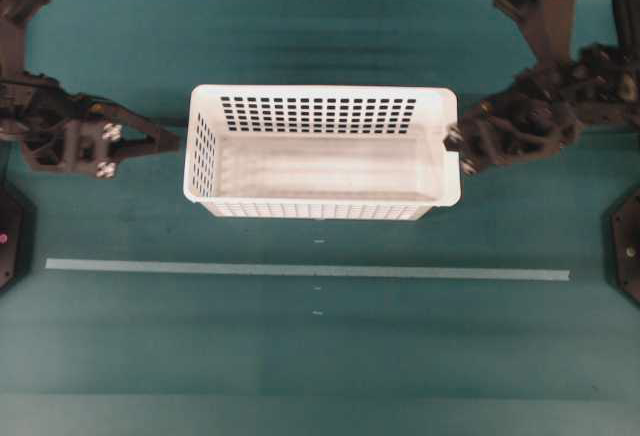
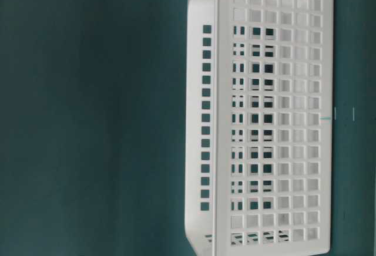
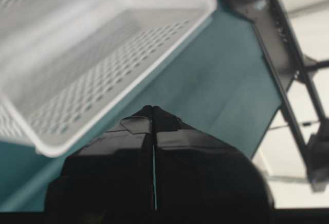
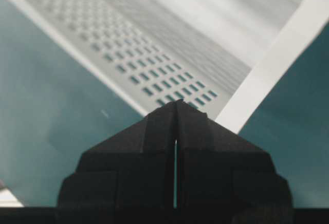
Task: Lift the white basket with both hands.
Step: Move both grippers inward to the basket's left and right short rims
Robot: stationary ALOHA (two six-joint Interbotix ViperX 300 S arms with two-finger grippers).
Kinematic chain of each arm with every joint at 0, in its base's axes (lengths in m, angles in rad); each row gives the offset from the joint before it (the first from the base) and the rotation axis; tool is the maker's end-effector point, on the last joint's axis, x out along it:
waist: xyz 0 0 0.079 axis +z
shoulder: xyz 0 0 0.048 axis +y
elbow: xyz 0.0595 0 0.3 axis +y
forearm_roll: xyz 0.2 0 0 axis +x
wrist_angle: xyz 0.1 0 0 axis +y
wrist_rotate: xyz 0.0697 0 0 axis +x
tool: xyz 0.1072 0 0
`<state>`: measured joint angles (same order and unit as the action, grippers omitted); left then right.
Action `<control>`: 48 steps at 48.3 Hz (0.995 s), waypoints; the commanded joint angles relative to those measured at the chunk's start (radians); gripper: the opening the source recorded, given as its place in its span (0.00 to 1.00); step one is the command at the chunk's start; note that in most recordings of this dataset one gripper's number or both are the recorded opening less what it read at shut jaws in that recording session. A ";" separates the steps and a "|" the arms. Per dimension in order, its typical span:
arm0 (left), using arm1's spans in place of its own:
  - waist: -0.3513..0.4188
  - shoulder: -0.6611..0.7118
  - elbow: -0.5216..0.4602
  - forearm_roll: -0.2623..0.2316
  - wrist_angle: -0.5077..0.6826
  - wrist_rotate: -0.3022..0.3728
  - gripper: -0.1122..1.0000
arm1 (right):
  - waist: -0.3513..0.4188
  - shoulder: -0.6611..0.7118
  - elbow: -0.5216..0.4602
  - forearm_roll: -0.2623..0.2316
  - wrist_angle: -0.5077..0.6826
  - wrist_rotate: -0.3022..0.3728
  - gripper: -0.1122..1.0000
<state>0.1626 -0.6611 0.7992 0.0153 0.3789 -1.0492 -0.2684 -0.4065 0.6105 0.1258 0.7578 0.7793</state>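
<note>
Large white slotted plastic basket (image 1: 320, 151) sits on teal surface (image 1: 300, 356), unlifted. Left claw (image 1: 172, 140) and right claw (image 1: 455, 146) pinched closed, empty, flanking its ends.

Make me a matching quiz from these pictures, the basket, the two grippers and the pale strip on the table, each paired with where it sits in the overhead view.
Things:
1. white basket
2. left gripper
3. right gripper
4. pale strip

Places:
A. shut, at the basket's right end
B. flat on the table, below the basket
C. shut, just off the basket's left end
D. middle of the table

Pairs: 1-D, 2-C, 3-A, 4-B
</note>
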 commanded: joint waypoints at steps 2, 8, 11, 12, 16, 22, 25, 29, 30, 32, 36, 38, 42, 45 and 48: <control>0.018 0.046 -0.063 0.005 0.075 -0.075 0.05 | -0.037 0.055 -0.071 -0.005 0.092 0.080 0.08; 0.041 0.095 -0.101 0.006 0.196 -0.120 0.05 | -0.057 0.097 -0.114 -0.034 0.189 0.126 0.08; 0.051 0.126 -0.124 0.006 0.262 -0.118 0.05 | -0.058 0.115 -0.133 -0.046 0.242 0.132 0.08; 0.052 0.135 -0.130 0.006 0.278 -0.117 0.05 | -0.060 0.121 -0.137 -0.048 0.264 0.133 0.08; 0.054 0.166 -0.163 0.006 0.325 -0.115 0.05 | -0.061 0.153 -0.158 -0.048 0.344 0.141 0.08; 0.055 0.212 -0.212 0.006 0.380 -0.117 0.05 | -0.061 0.189 -0.178 -0.049 0.414 0.155 0.08; 0.055 0.224 -0.225 0.006 0.405 -0.117 0.05 | -0.061 0.199 -0.184 -0.051 0.420 0.166 0.08; 0.055 0.236 -0.236 0.006 0.440 -0.117 0.05 | -0.061 0.210 -0.184 -0.055 0.417 0.172 0.08; 0.055 0.239 -0.236 0.006 0.449 -0.117 0.05 | -0.061 0.210 -0.184 -0.058 0.416 0.170 0.08; 0.055 0.242 -0.238 0.006 0.459 -0.117 0.06 | -0.061 0.213 -0.179 -0.060 0.407 0.167 0.08; 0.054 0.242 -0.235 0.006 0.474 -0.117 0.06 | -0.064 0.212 -0.170 -0.060 0.383 0.166 0.09; 0.055 0.239 -0.233 0.006 0.476 -0.117 0.06 | -0.064 0.210 -0.169 -0.060 0.365 0.163 0.10; 0.055 0.236 -0.232 0.006 0.476 -0.117 0.06 | -0.066 0.206 -0.158 -0.060 0.336 0.153 0.12; 0.054 0.236 -0.232 0.006 0.476 -0.117 0.07 | -0.066 0.202 -0.152 -0.060 0.325 0.155 0.15; 0.055 0.236 -0.230 0.006 0.474 -0.118 0.08 | -0.066 0.199 -0.146 -0.060 0.319 0.156 0.19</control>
<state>0.2148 -0.4126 0.5844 0.0184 0.8560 -1.1658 -0.3329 -0.2025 0.4648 0.0690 1.0891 0.9342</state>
